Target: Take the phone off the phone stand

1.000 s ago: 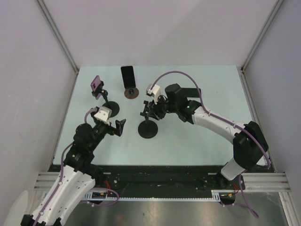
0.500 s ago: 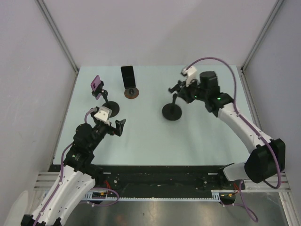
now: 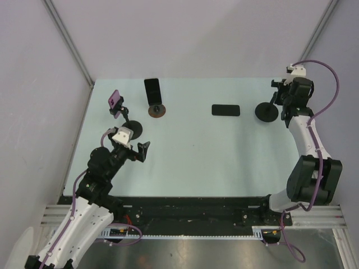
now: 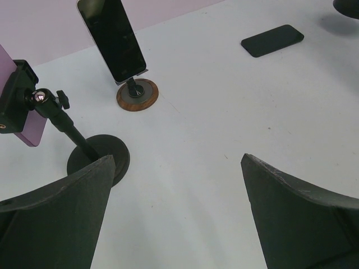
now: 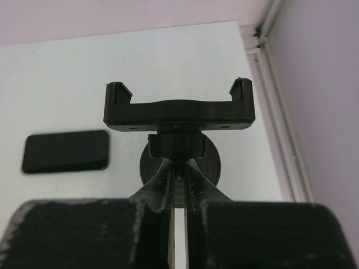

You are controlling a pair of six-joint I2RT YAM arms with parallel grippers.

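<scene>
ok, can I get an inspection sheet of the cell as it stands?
Surface: pale table, no spills seen.
Job's things: flat black phone lies on the table; empty stand beside it, far right.
Clutter: purple phone clamped on a stand; upright black phone on a wooden-base stand.
Grippers: left gripper open, empty; right gripper shut on the empty stand's stem.
Cables: purple cables along both arms.
Surroundings: plain enclosure walls.
</scene>
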